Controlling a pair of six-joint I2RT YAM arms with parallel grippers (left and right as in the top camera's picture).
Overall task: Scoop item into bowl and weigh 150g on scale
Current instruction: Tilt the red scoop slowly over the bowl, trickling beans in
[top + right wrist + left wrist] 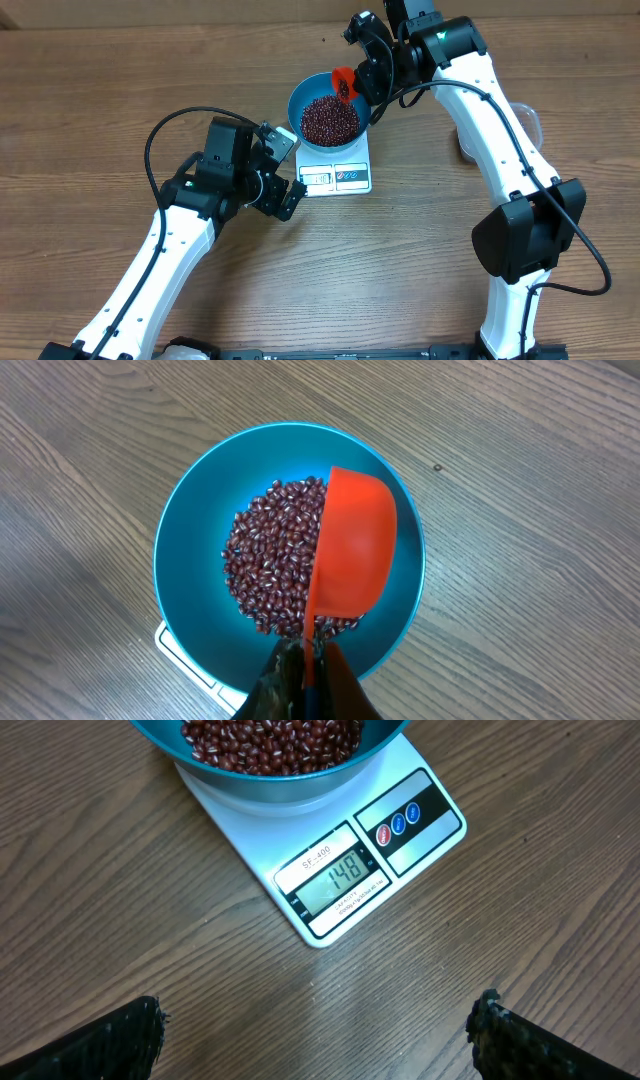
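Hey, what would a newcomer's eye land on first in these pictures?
First comes the bright blue bowl of dark red beans, sitting on the white scale mid-table. Just above the beans, the right gripper grips an orange-red scoop by its handle. Next is the scale's display, which reads 148, with the left gripper open beside it.

The white scale (pixel 330 870) lies askew on the wooden surface (pixel 120 920). Its display (pixel 340 882) reads 148, and a red and two blue buttons (pixel 398 822) sit beside it. The blue bowl (pixel 290 785) stands on the scale's far part, cut off by the frame and holding dark red beans (pixel 270 740). Two dark fingers (pixel 100 1045) stand wide apart, with nothing between them, short of the scale.
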